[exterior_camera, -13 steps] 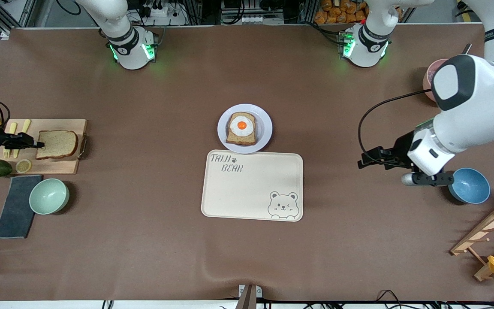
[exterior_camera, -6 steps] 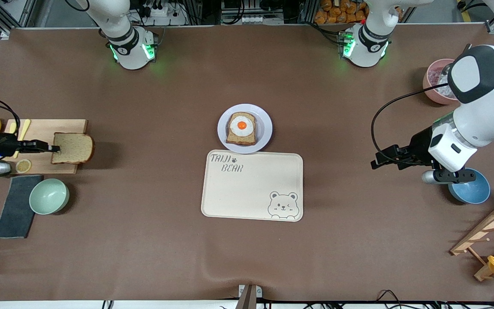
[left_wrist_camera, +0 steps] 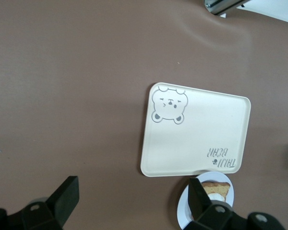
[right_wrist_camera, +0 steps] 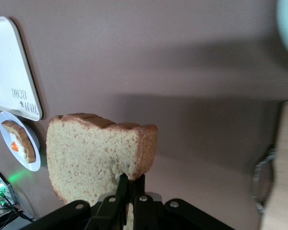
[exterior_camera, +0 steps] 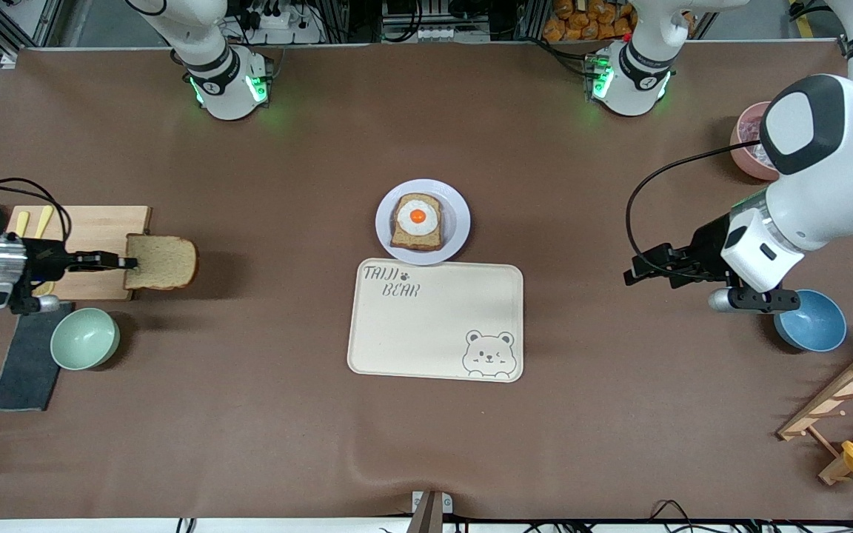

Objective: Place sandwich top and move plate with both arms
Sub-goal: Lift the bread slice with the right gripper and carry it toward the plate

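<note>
The task is at an early stage: the right claw (exterior_camera: 129, 262) is clamped on one edge of the sandwich top (exterior_camera: 162, 261), holding it in the air over the end of the cutting board (exterior_camera: 89, 229) at the right arm's end of the table (exterior_camera: 249, 444). Laying it on the egg toast (exterior_camera: 417, 221) and moving the plate (exterior_camera: 456, 215) are both left to do. The left claw (exterior_camera: 630, 272) hangs open over bare table near the blue bowl (exterior_camera: 815, 322). The plate holds only the egg toast and touches the tray (exterior_camera: 434, 333), which holds nothing. The green bowl (exterior_camera: 84, 337) looks empty.
</note>
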Available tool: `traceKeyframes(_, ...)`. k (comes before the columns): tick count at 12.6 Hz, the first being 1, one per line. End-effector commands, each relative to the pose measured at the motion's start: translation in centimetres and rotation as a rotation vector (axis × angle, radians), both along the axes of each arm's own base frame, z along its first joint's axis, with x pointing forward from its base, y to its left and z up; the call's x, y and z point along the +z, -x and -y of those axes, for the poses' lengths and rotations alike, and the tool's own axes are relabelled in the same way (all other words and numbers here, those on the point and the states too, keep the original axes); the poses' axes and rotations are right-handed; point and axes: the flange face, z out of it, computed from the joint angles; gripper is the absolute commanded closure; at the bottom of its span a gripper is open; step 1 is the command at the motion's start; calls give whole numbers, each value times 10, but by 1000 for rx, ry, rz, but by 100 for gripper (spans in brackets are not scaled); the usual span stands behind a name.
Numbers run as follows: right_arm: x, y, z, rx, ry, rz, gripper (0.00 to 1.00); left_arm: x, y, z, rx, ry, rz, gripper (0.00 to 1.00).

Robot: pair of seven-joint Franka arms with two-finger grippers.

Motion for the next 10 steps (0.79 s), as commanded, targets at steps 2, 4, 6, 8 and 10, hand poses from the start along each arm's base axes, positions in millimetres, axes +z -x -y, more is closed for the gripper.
traceKeyframes(2,4,15,-41,-35,-27,-14,100,6,2,7,2,85,-11,0)
traceKeyframes(4,1,20,-60,-40,-32,0,100,5,3,13,-6,90,-15,0)
traceKeyframes(6,-2,24,-90,-47,-49,11,100,3,3,12,-2,90,-21,0)
traceKeyframes(8,11,24,-142,-28,-24,12,100,-3,3,10,-4,83,-34,0)
traceKeyframes(10,24,23,-198,-25,15,17,100,-5,6,11,-16,80,-58,0)
